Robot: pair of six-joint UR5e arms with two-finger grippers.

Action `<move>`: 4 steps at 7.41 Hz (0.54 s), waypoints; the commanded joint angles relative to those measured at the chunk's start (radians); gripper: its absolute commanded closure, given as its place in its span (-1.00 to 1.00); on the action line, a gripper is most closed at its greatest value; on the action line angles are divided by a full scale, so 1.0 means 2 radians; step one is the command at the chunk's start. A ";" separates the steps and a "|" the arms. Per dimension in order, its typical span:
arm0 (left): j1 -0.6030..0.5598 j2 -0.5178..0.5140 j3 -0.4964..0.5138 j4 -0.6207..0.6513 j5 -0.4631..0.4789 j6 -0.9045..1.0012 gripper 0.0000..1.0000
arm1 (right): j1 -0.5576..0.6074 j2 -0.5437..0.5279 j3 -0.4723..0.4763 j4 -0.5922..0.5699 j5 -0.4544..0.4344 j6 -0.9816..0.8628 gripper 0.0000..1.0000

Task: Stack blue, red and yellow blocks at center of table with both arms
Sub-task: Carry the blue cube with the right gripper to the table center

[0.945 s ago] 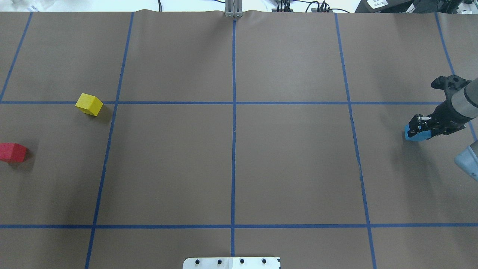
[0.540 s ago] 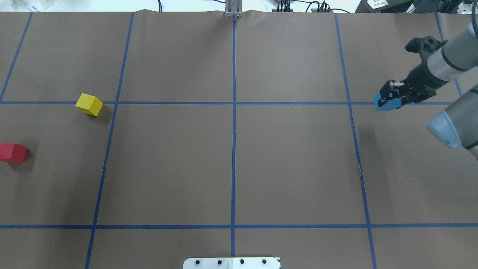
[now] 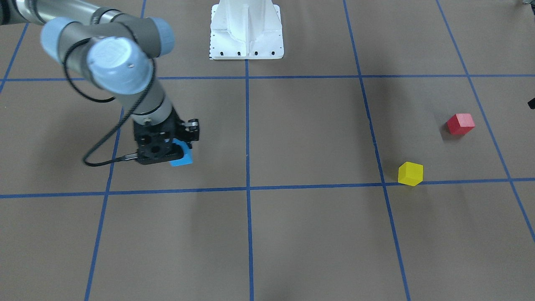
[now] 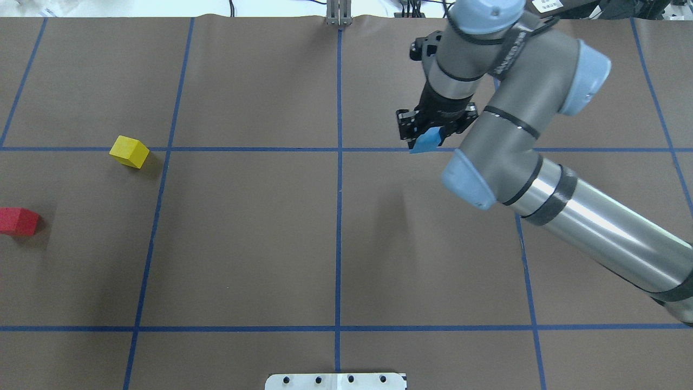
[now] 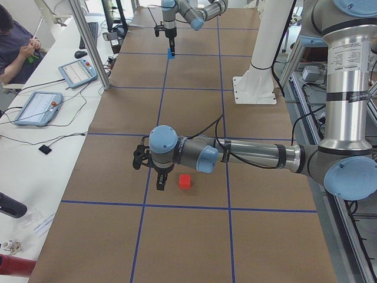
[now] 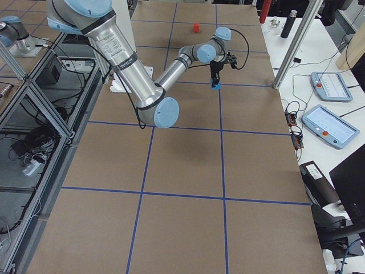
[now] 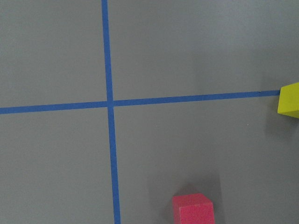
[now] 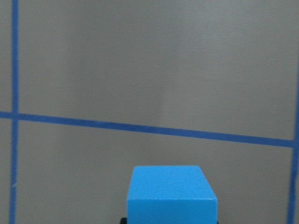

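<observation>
**Currently: blue block held aloft on the robot's right of the centre line**

Finding 1. The right gripper [image 4: 430,134] is clamped on the small matte blue block [image 4: 426,142], one finger on each of two opposite faces. In the right wrist view the block's lower part hangs free, with nothing under it but the brown paper table cover [image 4: 243,244]. It is judged to be clear of the surface, not resting on it.

Finding 2, the governing relation. In the overhead view the long blue tape centre line [image 4: 339,227] lies towards the robot's left of the held block. The front-facing view agrees, showing the block on the right arm's side of that line. The block appears close to the far cross line, but its height makes the exact spot beneath it uncertain. The coming move is therefore judged to be a sideways carry to the robot's left, perhaps slightly towards the base, followed by a descent. The block is a cube and has no long axis to align.

Finding 3. The small red block [image 4: 19,221] and the small yellow block [image 4: 129,151] lie well apart from the centre, on the robot's left, and neither is stacked. The left gripper [image 5: 160,180] hangs just beside the red block, so the left arm is the nearer one to both. Only the left side view shows it, so whether its fingers are spread or closed cannot be told.
</observation>
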 commanded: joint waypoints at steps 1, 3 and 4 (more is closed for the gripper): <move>0.000 0.000 0.002 0.002 0.000 0.000 -1.00 | -0.080 0.134 -0.142 0.003 -0.048 0.087 1.00; 0.000 -0.004 0.020 -0.005 0.000 0.000 -1.00 | -0.095 0.114 -0.153 0.057 -0.048 0.114 1.00; 0.000 -0.004 0.020 -0.004 0.000 0.000 -1.00 | -0.097 0.106 -0.153 0.059 -0.047 0.114 1.00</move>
